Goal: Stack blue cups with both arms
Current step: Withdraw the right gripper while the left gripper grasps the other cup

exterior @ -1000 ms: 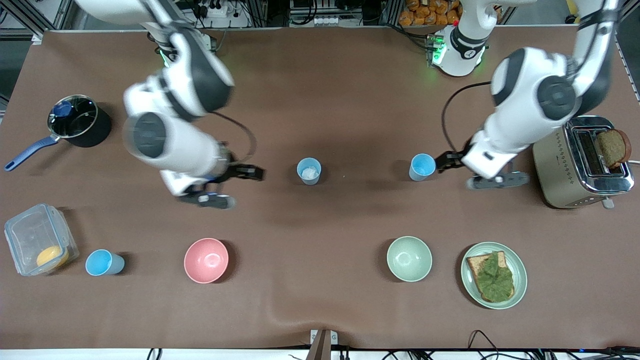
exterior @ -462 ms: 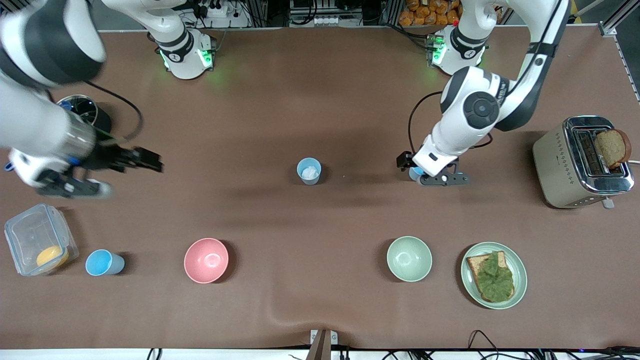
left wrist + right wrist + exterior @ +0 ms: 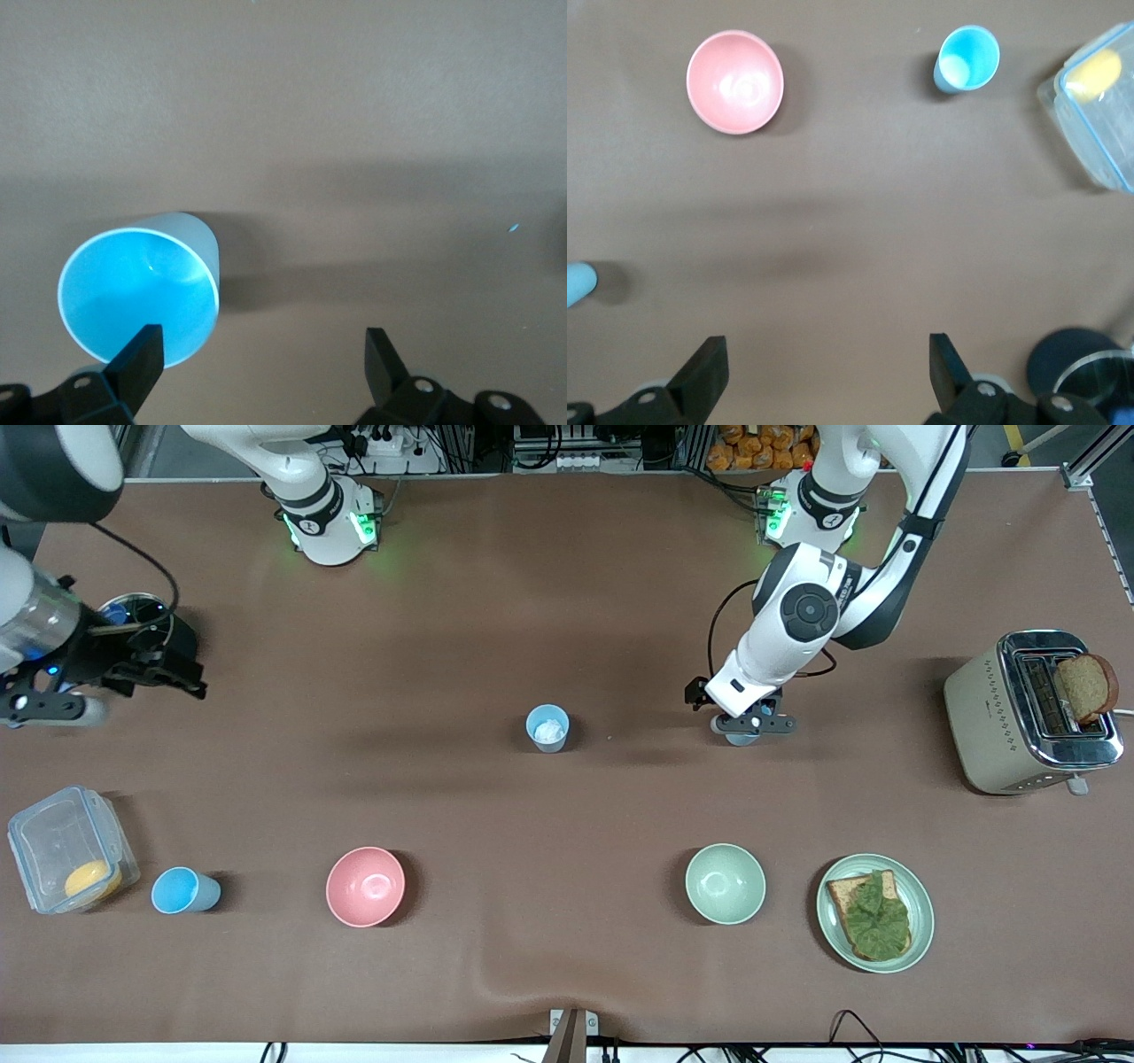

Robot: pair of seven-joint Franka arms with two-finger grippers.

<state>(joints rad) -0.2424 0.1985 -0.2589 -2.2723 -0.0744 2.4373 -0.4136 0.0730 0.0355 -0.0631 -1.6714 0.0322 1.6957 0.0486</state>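
Left gripper (image 3: 257,354) — fingers spread wide, holding nothing, poised over a blue cup (image 3: 139,295) at the left arm's end of the table; one finger sits above its rim, so it looks off-centre.

Right gripper (image 3: 113,691) — fingers apart, empty, raised over the dark pot (image 3: 168,642) at the right arm's end.

Second cup (image 3: 547,728) stands mid-table, whitish patch inside; third cup (image 3: 183,891) sits beside the plastic box (image 3: 69,859), close to the front edge.

Step, as judged: approach, nothing grasped yet. Next: centre, descend, close.

Bare cloth surrounds the middle cup — ample room.
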